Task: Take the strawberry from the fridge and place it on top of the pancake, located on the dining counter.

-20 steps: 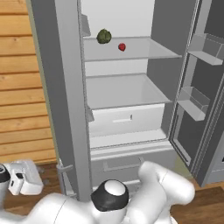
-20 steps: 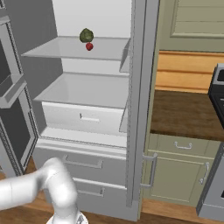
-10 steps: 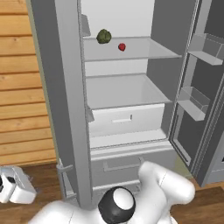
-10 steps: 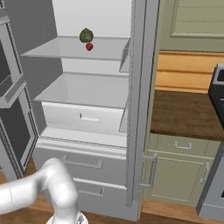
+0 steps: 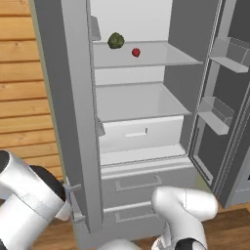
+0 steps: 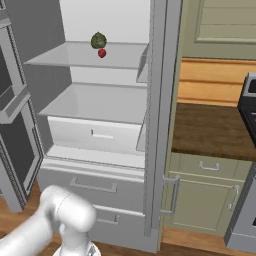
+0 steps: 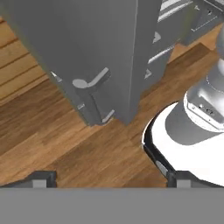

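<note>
The fridge (image 5: pixel 181 93) stands with both doors swung wide. A tiny red strawberry (image 5: pixel 136 52) lies on its upper shelf, just right of a dark green lumpy ball (image 5: pixel 115 40). From the other side the strawberry (image 6: pixel 102 53) sits just below and in front of that ball (image 6: pixel 98 40). My gripper (image 7: pixel 112 180) hangs low over the wood floor beside the bottom of the left fridge door (image 7: pixel 87 48), far below the strawberry. It is open, its fingertips (image 7: pixel 41 178) wide apart with nothing between them. The pancake and the dining counter are out of view.
Below the shelves are a pale inner drawer (image 5: pixel 139 134) and two bottom drawers (image 5: pixel 141 183). The right door (image 5: pixel 219 112) with its bins stands open. A dark-topped wall counter on green cabinets (image 6: pixel 210 130) sits right of the fridge. My own base (image 7: pixel 192 140) is close by the hand.
The arm now shows higher and larger at the left. The hand that showed at the lower left of the left base view is still there, now close by the fridge. The fridge and fruit have not moved.
</note>
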Controlling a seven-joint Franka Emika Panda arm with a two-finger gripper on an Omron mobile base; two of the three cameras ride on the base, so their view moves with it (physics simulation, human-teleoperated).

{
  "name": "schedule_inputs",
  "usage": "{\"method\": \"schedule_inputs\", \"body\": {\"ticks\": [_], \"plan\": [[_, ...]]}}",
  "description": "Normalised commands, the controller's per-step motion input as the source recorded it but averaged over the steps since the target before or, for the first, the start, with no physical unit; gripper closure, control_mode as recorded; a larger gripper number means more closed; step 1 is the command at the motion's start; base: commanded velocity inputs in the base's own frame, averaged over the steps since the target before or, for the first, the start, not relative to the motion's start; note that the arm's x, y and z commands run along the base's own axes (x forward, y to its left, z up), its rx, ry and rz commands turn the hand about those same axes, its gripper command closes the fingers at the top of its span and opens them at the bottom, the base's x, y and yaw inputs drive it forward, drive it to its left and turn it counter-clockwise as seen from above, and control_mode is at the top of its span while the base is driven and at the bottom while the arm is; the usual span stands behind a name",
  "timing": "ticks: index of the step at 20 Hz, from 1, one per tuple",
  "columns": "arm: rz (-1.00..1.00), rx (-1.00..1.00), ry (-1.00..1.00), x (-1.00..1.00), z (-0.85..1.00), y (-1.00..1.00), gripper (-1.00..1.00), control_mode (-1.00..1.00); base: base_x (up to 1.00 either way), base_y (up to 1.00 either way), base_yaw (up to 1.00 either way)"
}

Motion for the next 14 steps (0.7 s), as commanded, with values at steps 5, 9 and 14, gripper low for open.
{"method": "schedule_inputs", "body": {"ticks": [5, 9, 14], "plan": [[0.30, 0.75, 0.09, -0.04, 0.65, -0.73, -1.00, -1.00, 0.00, 0.00, 0.00], [0.10, 0.88, 0.02, 0.02, 0.82, -0.99, -1.00, -1.00, 0.00, 0.00, 0.00], [0.16, 0.69, -0.05, 0.02, 0.60, -1.00, -1.00, -1.00, 0.00, 0.00, 0.00]]}}
